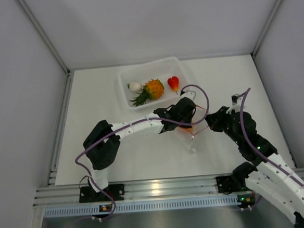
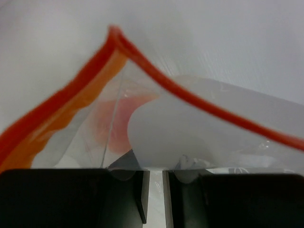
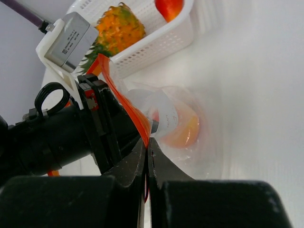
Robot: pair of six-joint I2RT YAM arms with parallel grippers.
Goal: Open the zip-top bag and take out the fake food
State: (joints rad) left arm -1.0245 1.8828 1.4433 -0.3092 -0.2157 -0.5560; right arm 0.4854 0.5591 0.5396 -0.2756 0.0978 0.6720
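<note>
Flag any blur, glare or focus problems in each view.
Top view: sharp and evenly lit, with one glare patch on the rail. Left wrist: the bag sits too near the lens, its zip strip smeared. Right wrist: pineapple fairly crisp, table washed out white.

Open zip-top bag (image 3: 167, 115), peach fruit (image 3: 184, 133) inside

We are noting a white table (image 1: 145, 161) carrying a white slotted basket (image 3: 166, 38) far-centre, and a zip-top bag (image 3: 187, 128) held up mid-table.
</note>
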